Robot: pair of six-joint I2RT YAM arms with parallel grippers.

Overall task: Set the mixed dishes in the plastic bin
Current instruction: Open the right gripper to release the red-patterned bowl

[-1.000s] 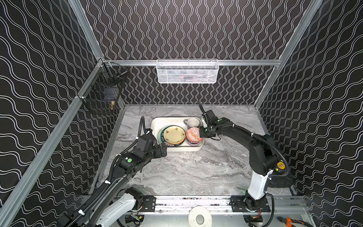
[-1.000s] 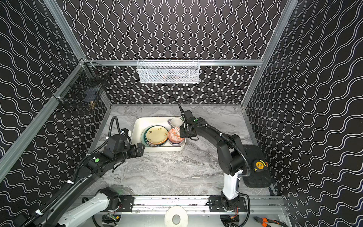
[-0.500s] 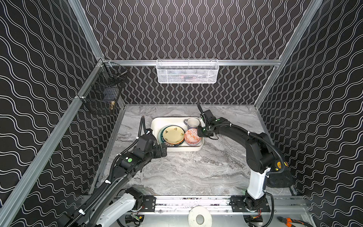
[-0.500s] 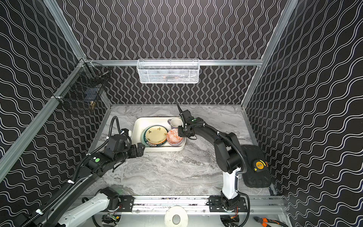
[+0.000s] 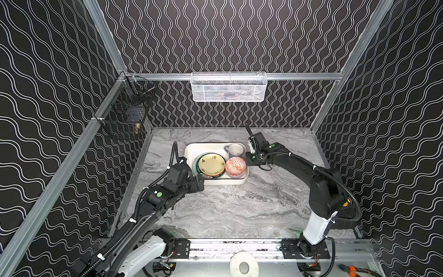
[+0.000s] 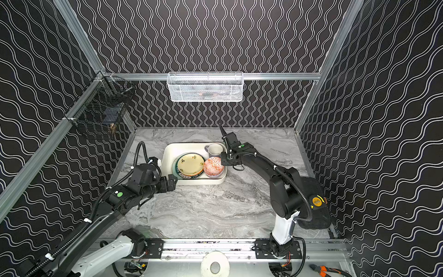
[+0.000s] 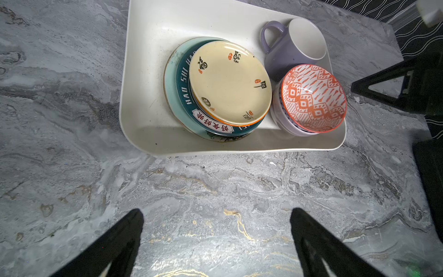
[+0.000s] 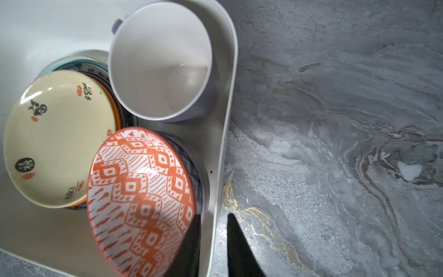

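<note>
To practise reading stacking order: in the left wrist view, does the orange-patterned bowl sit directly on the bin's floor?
No, the orange-patterned bowl is nested inside a lavender bowl, which rests in the plastic bin.

Black wavy-patterned walls (image 5: 227, 36), grey marble tabletop (image 5: 239, 211), aluminium frame rails (image 5: 299, 76).

White letters "HAO SHI" were read on the green-rimmed plate (image 7: 183, 91), the rest being covered by the cream plate (image 7: 230, 81); red Chinese characters were printed on a white panel of that rim. Black brush characters and red seals were painted on the cream plate. A yellow sticker (image 6: 317, 201) could not be read.
</note>
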